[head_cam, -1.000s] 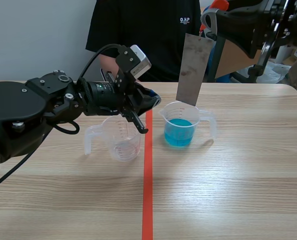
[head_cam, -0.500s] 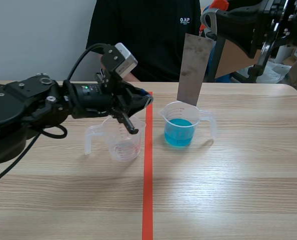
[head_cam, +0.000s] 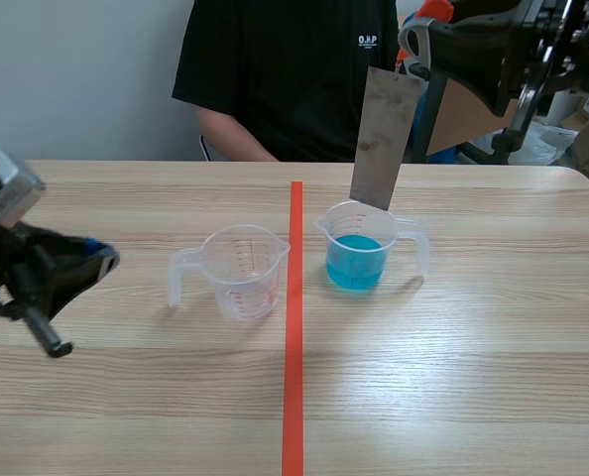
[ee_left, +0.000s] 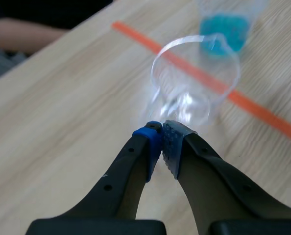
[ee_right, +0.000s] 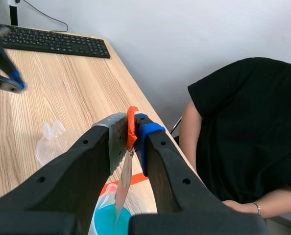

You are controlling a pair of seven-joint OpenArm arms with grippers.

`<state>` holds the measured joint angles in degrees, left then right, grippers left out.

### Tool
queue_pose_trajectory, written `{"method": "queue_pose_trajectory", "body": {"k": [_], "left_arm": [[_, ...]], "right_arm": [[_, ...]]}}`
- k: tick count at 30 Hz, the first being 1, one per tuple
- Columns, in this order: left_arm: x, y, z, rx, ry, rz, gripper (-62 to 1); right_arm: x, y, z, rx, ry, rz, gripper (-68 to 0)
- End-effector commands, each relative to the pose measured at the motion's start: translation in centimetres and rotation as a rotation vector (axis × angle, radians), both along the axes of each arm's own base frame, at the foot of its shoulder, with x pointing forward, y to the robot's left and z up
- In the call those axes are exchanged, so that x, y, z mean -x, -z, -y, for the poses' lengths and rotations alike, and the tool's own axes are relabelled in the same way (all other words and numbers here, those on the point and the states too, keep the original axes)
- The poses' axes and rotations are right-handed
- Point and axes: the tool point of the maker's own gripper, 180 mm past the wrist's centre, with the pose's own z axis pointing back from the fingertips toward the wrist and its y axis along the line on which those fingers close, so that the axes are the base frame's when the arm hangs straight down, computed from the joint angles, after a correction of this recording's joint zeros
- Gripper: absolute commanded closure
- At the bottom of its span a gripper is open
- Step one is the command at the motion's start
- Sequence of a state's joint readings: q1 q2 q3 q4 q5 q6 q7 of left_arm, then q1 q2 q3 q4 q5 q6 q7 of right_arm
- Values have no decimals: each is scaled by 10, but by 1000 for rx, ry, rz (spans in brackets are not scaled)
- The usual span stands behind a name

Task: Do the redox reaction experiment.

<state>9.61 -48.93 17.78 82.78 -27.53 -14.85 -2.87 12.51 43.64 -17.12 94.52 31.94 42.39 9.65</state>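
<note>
An empty clear measuring cup [head_cam: 243, 270] stands just left of the red tape line. Right of the line stands a second cup holding blue liquid [head_cam: 357, 250]. High at the back right, my right gripper [head_cam: 412, 48] is shut on an orange piece that holds a grey metal strip [head_cam: 382, 134]. The strip hangs upright with its lower end at that cup's rim. In the right wrist view the strip [ee_right: 123, 188] drops from between the fingers toward the blue liquid [ee_right: 109, 221]. My left gripper [head_cam: 98, 263] is shut on nothing, far left of the empty cup [ee_left: 194, 81].
A person in a black shirt [head_cam: 275, 74] sits across the table, one forearm [head_cam: 230, 134] at the far edge. A black keyboard [ee_right: 52, 41] lies on the table beyond my left arm in the right wrist view.
My left arm has drawn back from over the empty cup to the table's left side. The right arm and the strip have not moved.
</note>
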Motion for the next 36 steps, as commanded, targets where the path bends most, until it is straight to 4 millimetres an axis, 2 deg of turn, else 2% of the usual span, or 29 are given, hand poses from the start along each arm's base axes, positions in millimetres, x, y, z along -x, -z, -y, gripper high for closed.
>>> {"method": "queue_pose_trajectory", "body": {"k": [1, 4, 8, 11, 15, 21, 26, 30, 36], "left_arm": [[12, 9, -10, 4, -42, -28, -40], [39, 27, -39, -37, -136, -89, -40], [81, 45, -66, -56, -216, -168, -40], [112, 56, -86, -74, -292, -231, -40], [150, 68, -102, -82, -383, -312, -40], [196, 85, -100, -44, -496, -409, -40], [223, 100, -93, -5, -591, -478, -40], [236, 108, -90, 9, -636, -508, -40], [245, 113, -90, 16, -662, -527, -40]], "right_arm": [[2, -18, -2, -11, -24, 48, -15], [2, -18, -2, -12, -24, 48, -15], [2, -17, -3, -10, -23, 49, -15], [0, -14, -3, -10, -17, 46, -15], [-3, -9, -3, -7, -6, 45, -15], [-11, -3, -2, -1, 15, 48, -15], [-21, 4, 1, -5, 41, 39, -15], [-27, 10, 2, -14, 58, 32, -15], [-31, 21, -2, -3, 70, 25, -14]]}}
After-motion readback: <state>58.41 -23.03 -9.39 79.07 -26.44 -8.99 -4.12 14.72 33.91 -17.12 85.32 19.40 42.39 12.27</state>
